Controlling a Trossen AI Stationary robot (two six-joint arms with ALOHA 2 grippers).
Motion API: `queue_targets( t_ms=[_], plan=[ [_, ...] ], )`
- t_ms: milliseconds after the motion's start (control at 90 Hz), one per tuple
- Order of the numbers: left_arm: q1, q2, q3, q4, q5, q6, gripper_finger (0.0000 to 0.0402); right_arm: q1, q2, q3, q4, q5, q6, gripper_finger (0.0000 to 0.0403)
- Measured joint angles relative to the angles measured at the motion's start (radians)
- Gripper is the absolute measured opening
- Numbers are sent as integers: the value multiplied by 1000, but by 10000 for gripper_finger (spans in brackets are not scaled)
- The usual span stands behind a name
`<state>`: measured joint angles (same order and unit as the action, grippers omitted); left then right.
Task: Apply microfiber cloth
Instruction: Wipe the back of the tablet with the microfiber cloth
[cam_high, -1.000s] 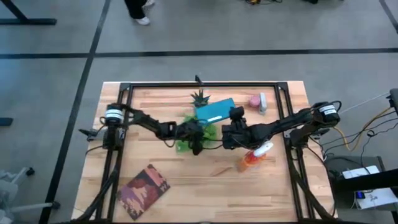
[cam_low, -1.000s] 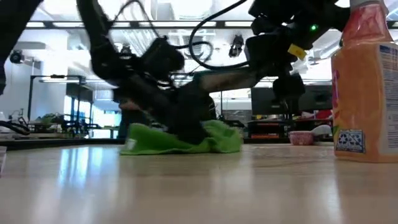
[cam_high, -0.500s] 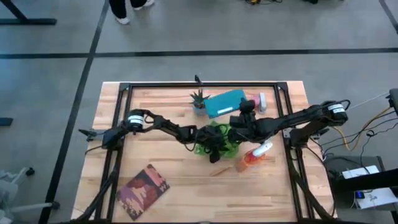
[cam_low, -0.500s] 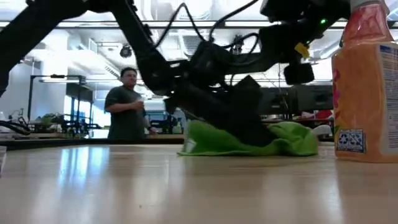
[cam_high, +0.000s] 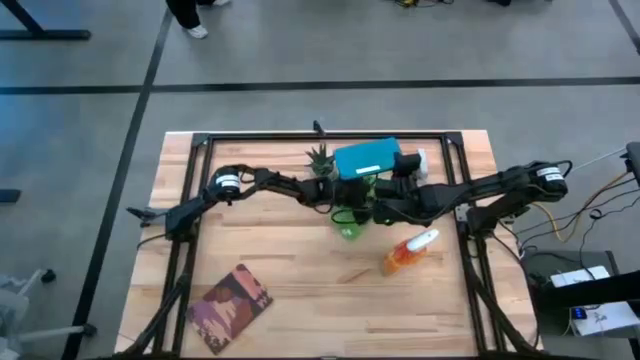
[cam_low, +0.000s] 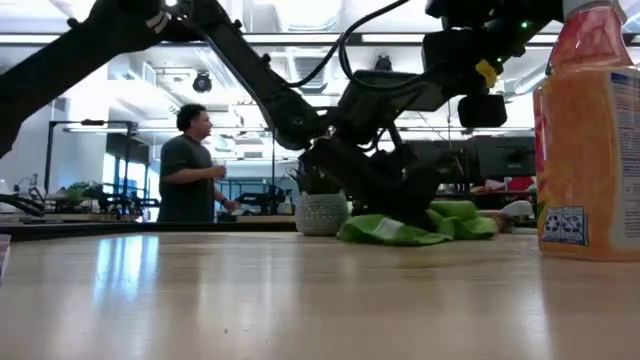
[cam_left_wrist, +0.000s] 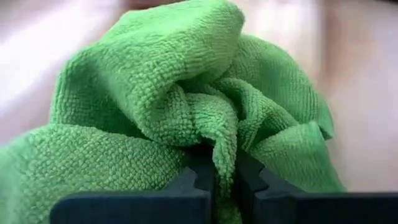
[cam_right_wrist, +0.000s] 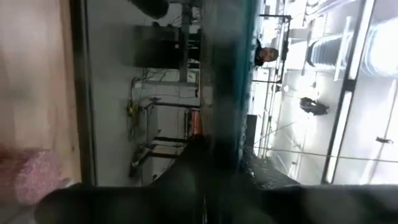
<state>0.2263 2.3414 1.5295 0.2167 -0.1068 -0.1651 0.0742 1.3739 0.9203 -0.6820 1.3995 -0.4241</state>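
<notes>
The lime-green microfiber cloth (cam_high: 350, 220) lies bunched on the table's middle, a little toward the far edge (cam_low: 410, 228). My left gripper (cam_high: 345, 200) reaches in from the left and is shut on it; the left wrist view is filled with the cloth (cam_left_wrist: 161, 99). Just beyond the cloth is a teal flat tablet (cam_high: 365, 160). My right gripper (cam_high: 398, 168) reaches in from the right and is shut on its right end. My left gripper pinches an upstanding fold of the cloth (cam_left_wrist: 225, 163) between its two fingers. It comes slanting down from the table's left. The rest of the cloth lies slack and crumpled on the table. My right gripper holds the tablet by its right end, pinched between the two fingers, coming level from the table's right. In the right wrist view the tablet shows edge-on (cam_right_wrist: 221, 112). It lies about level, above the table top.
A small potted plant (cam_high: 320, 158) stands left of the tablet. An orange spray bottle (cam_high: 405, 252) lies near the cloth on the right. A pink object (cam_high: 409, 160) sits at the far right, a brown book (cam_high: 232, 303) at the near left. A person (cam_low: 190, 165) stands behind the table.
My left gripper has dragged the cloth along the table toward the right edge, then toward the far edge, and the cloth has bunched smaller. My right gripper has carried the tablet toward the far right, away from the cloth.
</notes>
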Motion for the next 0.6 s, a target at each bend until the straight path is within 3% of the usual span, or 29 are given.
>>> queue_targets(
  t_ms=[400, 600],
  plan=[
    [10, -66, -20, -224, -25, 8, 0, 2, -2, 0, -53, -10, 97, 13],
    [-43, -169, -152, -260, -31, 7, 0, 9, -1, 0, -89, -34, 110, 13]
  ],
)
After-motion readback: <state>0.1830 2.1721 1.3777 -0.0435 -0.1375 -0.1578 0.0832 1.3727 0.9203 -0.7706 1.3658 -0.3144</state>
